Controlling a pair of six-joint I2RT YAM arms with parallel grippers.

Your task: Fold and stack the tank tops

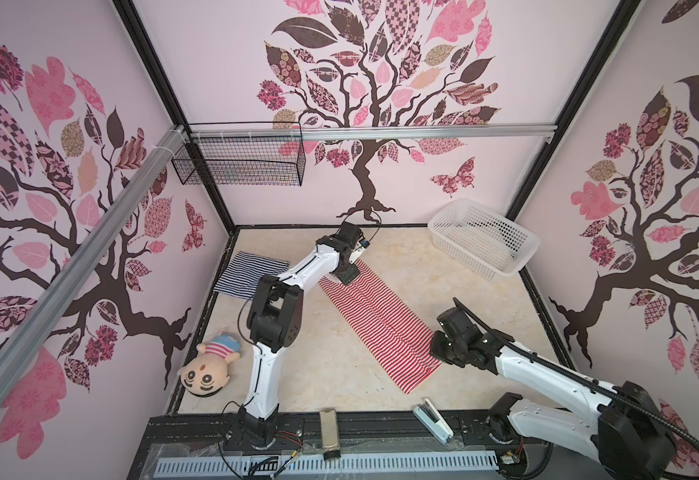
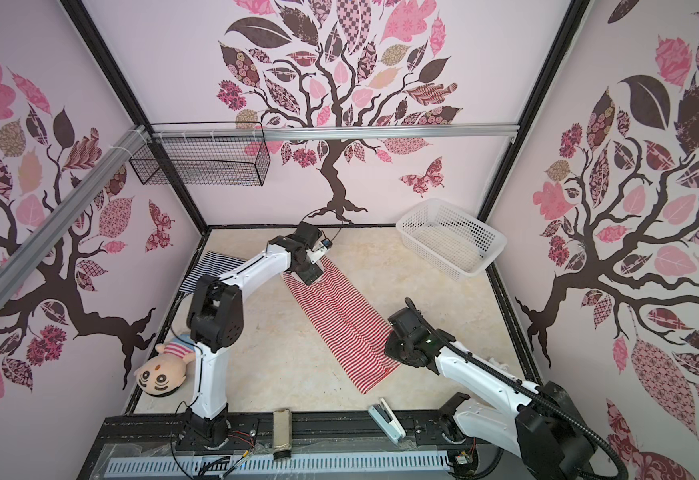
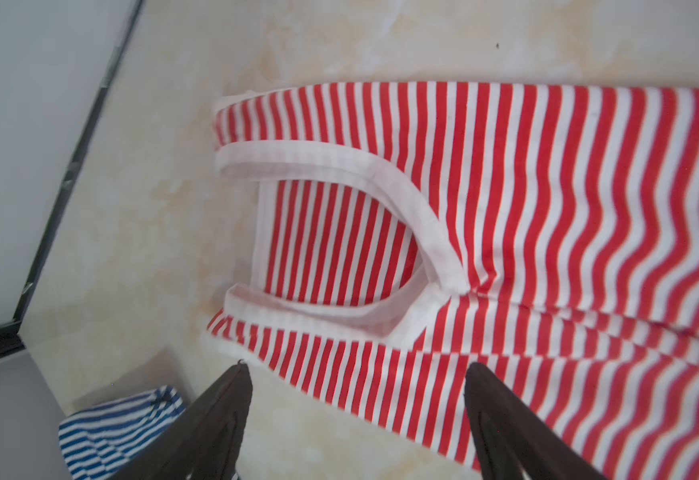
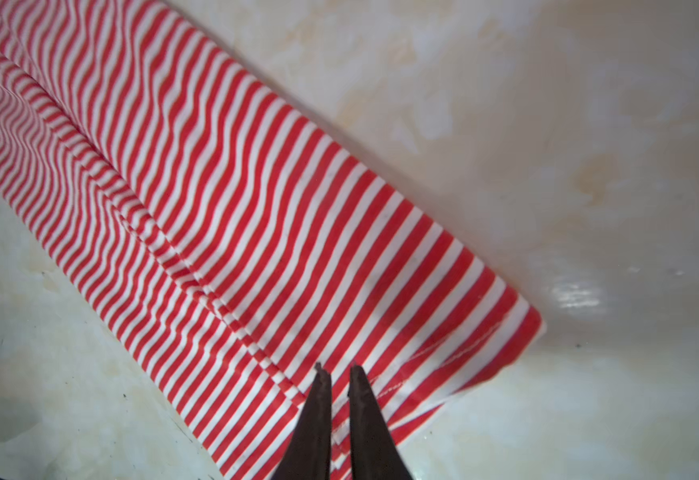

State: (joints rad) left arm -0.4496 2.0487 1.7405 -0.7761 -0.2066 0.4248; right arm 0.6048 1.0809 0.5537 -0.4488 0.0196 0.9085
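The red-and-white tank top (image 1: 381, 328) (image 2: 339, 324) lies flat on the table as a long narrow strip, running diagonally from the back middle to the front right. My left gripper (image 1: 348, 275) (image 3: 358, 368) hangs open just above its strap end (image 3: 339, 232), with striped cloth and table between the fingers. My right gripper (image 1: 439, 351) (image 4: 337, 369) is over the hem end (image 4: 443, 332), its jaws a narrow gap apart, and the cloth lies flat under them. The navy-and-white tank top (image 1: 248, 270) (image 3: 119, 428) sits folded at the back left.
A white perforated basket (image 1: 464, 253) stands at the back right. A wire basket (image 1: 240, 166) hangs on the back wall. A plush doll (image 1: 208, 370) lies at the front left. A stapler (image 1: 433, 419) and a tan block (image 1: 329, 432) rest on the front rail.
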